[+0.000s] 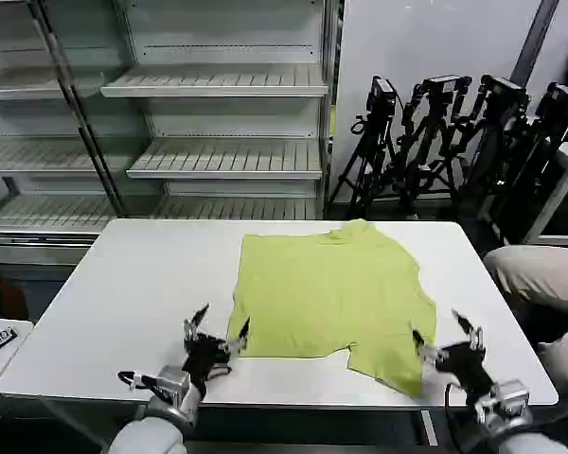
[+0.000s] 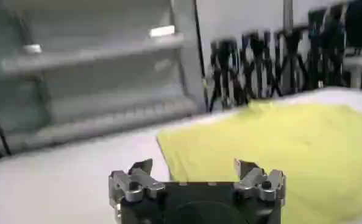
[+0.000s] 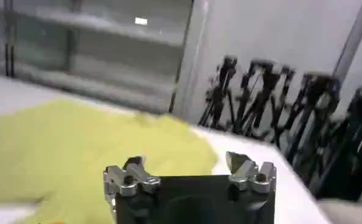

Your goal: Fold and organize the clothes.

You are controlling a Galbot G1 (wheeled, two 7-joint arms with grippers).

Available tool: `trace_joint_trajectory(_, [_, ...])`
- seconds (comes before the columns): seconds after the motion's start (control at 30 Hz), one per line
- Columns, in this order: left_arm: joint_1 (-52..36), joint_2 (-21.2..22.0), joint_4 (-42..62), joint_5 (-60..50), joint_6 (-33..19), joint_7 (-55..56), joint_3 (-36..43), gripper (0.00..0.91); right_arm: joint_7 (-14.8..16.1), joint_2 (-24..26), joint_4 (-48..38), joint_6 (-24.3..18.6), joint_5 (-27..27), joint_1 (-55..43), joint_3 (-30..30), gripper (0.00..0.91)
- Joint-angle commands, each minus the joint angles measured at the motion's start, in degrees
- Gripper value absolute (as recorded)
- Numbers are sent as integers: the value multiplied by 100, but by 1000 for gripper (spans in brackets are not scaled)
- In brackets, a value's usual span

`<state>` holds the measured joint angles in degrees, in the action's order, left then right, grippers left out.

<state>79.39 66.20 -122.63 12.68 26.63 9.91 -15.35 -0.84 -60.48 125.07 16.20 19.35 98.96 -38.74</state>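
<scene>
the lime t-shirt (image 1: 333, 298) lies spread flat on the white worktop (image 1: 133, 293), toward its right half, collar end pointing right and hem along the left side; its left side is the unfolded hem, giving a straight vertical edge there, while the near sleeve (image 1: 398, 364) sticks out toward the near right corner; judged: not yet folded, folds to come; left gripper (image 1: 216, 333) sits just off the shirt's near left corner, fingers spread and holding nothing; right gripper (image 1: 445, 338) sits just beside the loose sleeve at the near right, likewise spread and empty; judged reason for this placement: the left gripper is staged at the near end of the hem and the right one at the near sleeve, on the worktop side nearest the robot, so both can pinch the cloth edge and carry it over together; the fabric looks thin and soft, so a shallow pinch may catch only one layer; left wrist view: left gripper (image 2: 194, 170) in front of the yellow cloth, which is close ahead; right wrist view: right gripper (image 3: 187, 167) with cloth ahead and to one side; hard to make out: whether either fingertip touches the fabric or the worktop; how many layers lie under the left edge; the far sleeve, presumably tucked beneath; shelves (image 1: 222, 85) and tripods (image 1: 445, 142) stand behind, not involved.
</scene>
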Motion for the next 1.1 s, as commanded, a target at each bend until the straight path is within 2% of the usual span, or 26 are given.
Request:
trace_joint_trajectory(0.03, [246,-42,29,629,661,249,25,907,-169,-10,179,98,90,675,35,907])
trace_joint_trajectory(0.17, [50,10,232,701,658,287,-11,907,-180,-100,186,216,95,537,114,907])
trace_joint_trajectory(0.2, [11,13,287,701,657,307,-16,846,-182,-106,187,242,95,513,127,907])
trace_joint_trajectory(0.23, [-41,21,357,701,656,316,-29,443,-201,-120,202,297,116,467,148,907])
trace_joint_trajectory(0.27, [-70,19,434,704,657,327,-56,40,-216,-134,215,347,125,426,166,625])
trace_joint_trajectory(0.3, [-85,17,450,726,657,337,-63,20,-213,-142,215,377,128,385,177,141])
trace_joint_trajectory(0.33, [-84,2,463,745,656,308,-91,20,-215,-149,204,426,124,303,231,0])
trace_joint_trajectory(0.63, [-42,-103,404,853,656,203,-94,20,-228,-177,89,967,395,-26,522,0])
trace_joint_trajectory(0.77, [-31,-132,411,869,656,180,-64,20,-215,-167,167,1157,798,-12,463,0])
trace_joint_trajectory(1.1, [59,-142,217,887,649,100,-41,10,9,-206,164,1051,804,-8,400,0])
